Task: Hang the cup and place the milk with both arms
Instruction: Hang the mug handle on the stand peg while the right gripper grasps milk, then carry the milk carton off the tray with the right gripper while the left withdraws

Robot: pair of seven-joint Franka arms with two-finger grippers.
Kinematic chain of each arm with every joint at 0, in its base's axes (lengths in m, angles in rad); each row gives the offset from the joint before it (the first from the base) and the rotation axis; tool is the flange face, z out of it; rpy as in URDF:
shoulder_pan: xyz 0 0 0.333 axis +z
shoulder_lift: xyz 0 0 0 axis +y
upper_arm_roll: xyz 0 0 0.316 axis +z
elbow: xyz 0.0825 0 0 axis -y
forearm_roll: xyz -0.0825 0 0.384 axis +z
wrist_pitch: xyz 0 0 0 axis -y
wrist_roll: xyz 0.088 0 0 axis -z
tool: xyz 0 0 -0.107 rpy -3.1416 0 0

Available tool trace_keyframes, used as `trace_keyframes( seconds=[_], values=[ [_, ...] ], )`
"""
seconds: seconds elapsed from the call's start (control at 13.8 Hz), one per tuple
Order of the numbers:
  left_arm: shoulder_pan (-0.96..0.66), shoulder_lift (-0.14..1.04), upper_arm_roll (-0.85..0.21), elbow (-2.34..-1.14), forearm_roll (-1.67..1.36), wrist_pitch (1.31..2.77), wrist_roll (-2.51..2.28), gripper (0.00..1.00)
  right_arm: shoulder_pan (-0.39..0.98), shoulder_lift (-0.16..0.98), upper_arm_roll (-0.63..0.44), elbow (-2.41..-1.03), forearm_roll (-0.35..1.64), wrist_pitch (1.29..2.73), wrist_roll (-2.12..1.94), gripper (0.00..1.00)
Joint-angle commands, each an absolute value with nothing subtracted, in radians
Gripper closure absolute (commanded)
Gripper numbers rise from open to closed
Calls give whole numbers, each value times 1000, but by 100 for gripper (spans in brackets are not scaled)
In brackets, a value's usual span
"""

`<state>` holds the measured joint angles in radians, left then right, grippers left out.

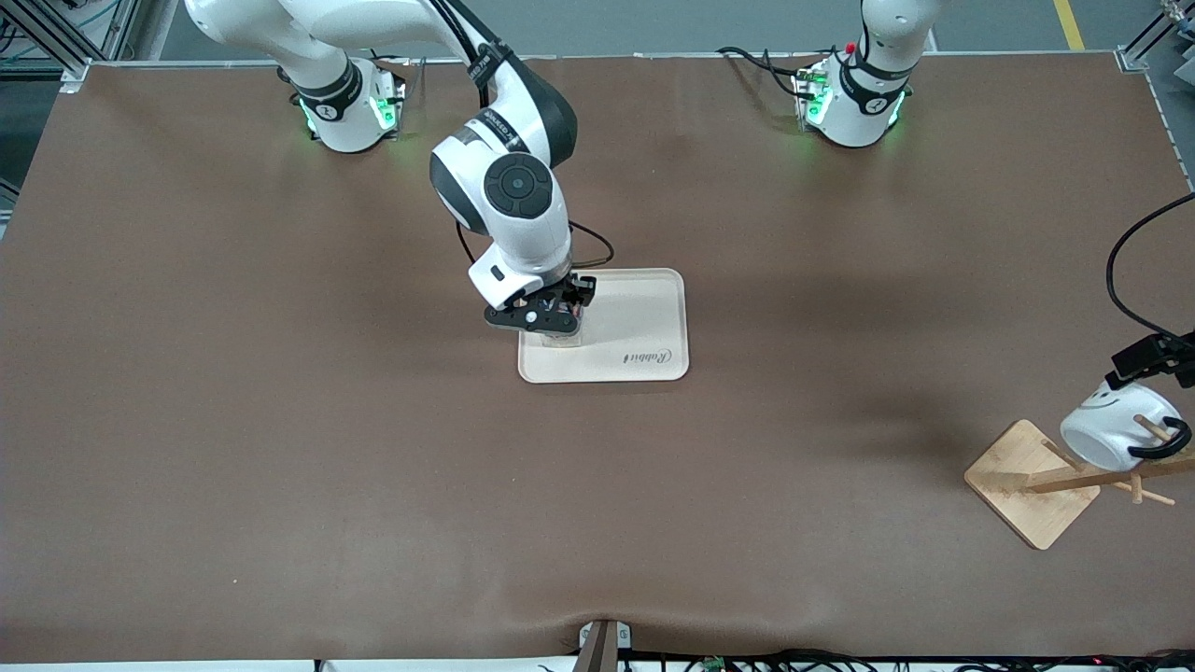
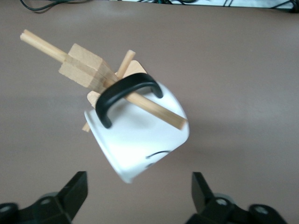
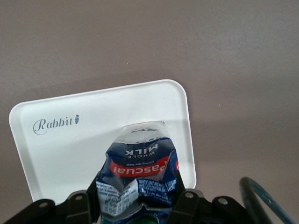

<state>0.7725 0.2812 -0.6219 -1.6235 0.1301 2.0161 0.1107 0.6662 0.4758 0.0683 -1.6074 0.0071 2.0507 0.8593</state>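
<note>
Your right gripper [image 1: 557, 329] pinches the milk [image 3: 138, 179] over the white tray [image 1: 644, 322] (brown table [image 1: 280, 420]); your left gripper [image 2: 140, 198], spread, hovers by the cup [image 2: 140, 140] hanging on the wooden rack [image 1: 1032, 485].

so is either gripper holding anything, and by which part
The right gripper grips the crumpled dark blue milk carton by its sides near the cap, over the cream tray. The left gripper is open, holding nothing.

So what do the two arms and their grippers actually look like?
Both arms are glossy white with black joint bands, and green lights glow at their bases. The right gripper and left gripper are black with angular black fingers. Black cables trail along both arms.
</note>
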Motion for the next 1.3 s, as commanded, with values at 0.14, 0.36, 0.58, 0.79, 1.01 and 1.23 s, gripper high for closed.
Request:
trace_keyframes(
  seconds=[0.14,0.36,0.58,0.79,1.01,1.23],
  values=[
    [779,224,-658,-1568,112,1855,106,0,664,471,66,-1566,3,2034,874,100],
    [778,173,-664,-1566,112,1786,104,0,643,440,63,-1543,9,1991,870,100],
    [778,132,-684,-1551,113,1706,104,0,631,420,60,-1460,2,1834,870,100],
    [776,107,-747,-1500,120,1594,54,0,554,364,61,-1466,8,1778,816,100],
    [778,83,-788,-1482,110,1537,9,0,494,328,60,-1471,8,1730,727,100],
    [773,95,-799,-1444,112,1528,2,0,405,308,61,-1471,8,1672,619,100]
  ],
)
